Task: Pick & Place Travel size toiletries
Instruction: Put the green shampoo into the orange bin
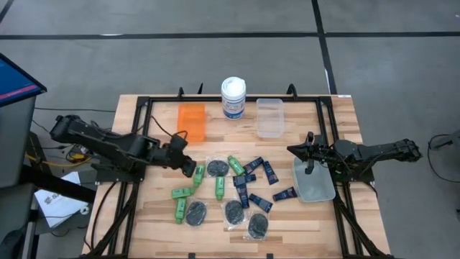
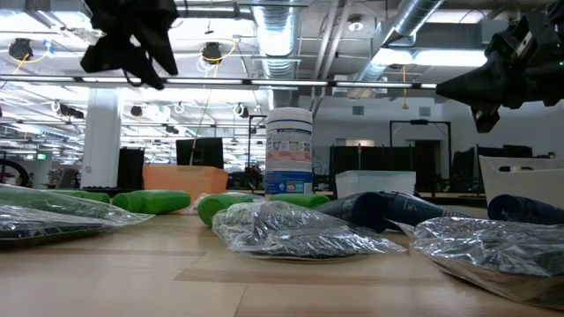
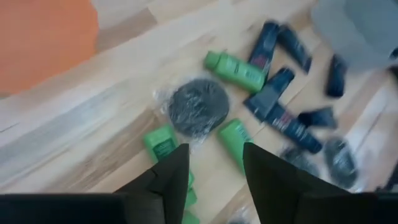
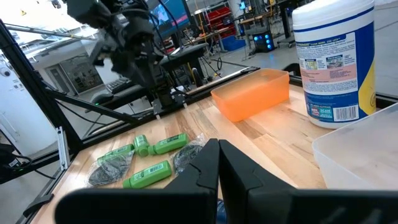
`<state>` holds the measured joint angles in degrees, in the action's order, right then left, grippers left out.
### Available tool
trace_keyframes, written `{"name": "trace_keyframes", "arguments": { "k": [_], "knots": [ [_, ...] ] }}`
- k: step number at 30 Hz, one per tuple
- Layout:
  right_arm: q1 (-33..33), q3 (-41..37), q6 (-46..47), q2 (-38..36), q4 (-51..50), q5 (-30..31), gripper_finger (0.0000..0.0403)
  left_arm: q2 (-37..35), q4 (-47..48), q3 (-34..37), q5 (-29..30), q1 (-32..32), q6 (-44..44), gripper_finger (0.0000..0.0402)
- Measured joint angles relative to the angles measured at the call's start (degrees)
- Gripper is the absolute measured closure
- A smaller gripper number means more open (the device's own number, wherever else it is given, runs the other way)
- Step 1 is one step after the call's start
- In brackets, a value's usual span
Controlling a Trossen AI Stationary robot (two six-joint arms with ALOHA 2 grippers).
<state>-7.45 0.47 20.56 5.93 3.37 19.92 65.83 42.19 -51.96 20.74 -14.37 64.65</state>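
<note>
The travel size toiletries lie loose on the wooden table (image 1: pixel 144 223): green bottles (image 1: pixel 220 187), navy tubes (image 1: pixel 260 203) and black discs in clear packets (image 1: pixel 196 213). My left gripper (image 3: pixel 216 149) hangs open above their left side, clear of the table, with nothing between its fingers. Below it lie two green bottles (image 3: pixel 163 144) and a disc (image 3: pixel 199 106). In the high view my left gripper (image 1: pixel 192 168) is beside a green bottle (image 1: pixel 199 171). My right gripper (image 4: pixel 217 144) is shut and holds nothing. It waits at the table's right (image 1: pixel 296 150), above a clear bin (image 1: pixel 315 183).
An orange bin (image 1: pixel 192 121), a white canister with a blue label (image 1: pixel 233 97) and a second clear bin (image 1: pixel 270 116) stand along the far side. A black frame (image 1: pixel 147 101) runs around the table. Bare wood lies between the bins and the toiletries.
</note>
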Motion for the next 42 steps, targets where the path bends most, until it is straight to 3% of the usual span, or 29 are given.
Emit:
{"name": "trace_keyframes", "arguments": {
  "k": [4, 11, 18, 20, 24, 28, 32, 37, 42],
  "knots": [
    [0.01, 0.00, -0.02, 0.00, -0.01, 0.00, 0.0403, 4.59, -0.23, 0.00, -4.54, 0.00, -2.82, 0.0216],
    [0.00, 0.00, -0.01, 0.00, 0.00, 0.00, 0.0403, 11.74, -0.28, 0.00, -7.26, 0.00, -2.73, 0.0155],
    [0.00, 0.01, -0.01, 0.00, 0.01, 0.00, 0.0403, 13.81, -0.17, -0.15, -10.54, -0.12, -0.85, 0.0160],
    [0.00, 0.00, 0.00, -0.02, 0.01, 0.00, 0.0403, 10.76, -0.32, -0.92, -8.30, -0.52, -1.63, 0.0174],
    [0.01, 0.00, -0.02, -0.02, 0.01, 0.00, 0.0403, 0.18, -1.50, -1.64, 2.07, -1.78, -6.20, 0.0228],
    [0.01, 0.00, 0.00, -0.02, 0.01, -0.01, 0.0403, -11.62, -5.07, -1.66, 8.48, -3.24, -20.55, 0.0311],
    [0.00, 0.00, 0.00, -0.02, 0.01, 0.00, 0.0403, -22.00, -7.49, -1.55, 9.05, -4.29, -34.09, 0.0389],
    [0.01, 0.00, -0.01, -0.01, 0.01, -0.01, 0.0403, -34.34, -14.34, 4.26, 6.22, -4.44, -44.77, 0.0394],
    [0.01, 0.00, 0.00, -0.02, 0.01, -0.02, 0.0403, -45.96, -22.92, 15.95, 2.77, -4.44, -47.29, 0.0399]
  ]
}}
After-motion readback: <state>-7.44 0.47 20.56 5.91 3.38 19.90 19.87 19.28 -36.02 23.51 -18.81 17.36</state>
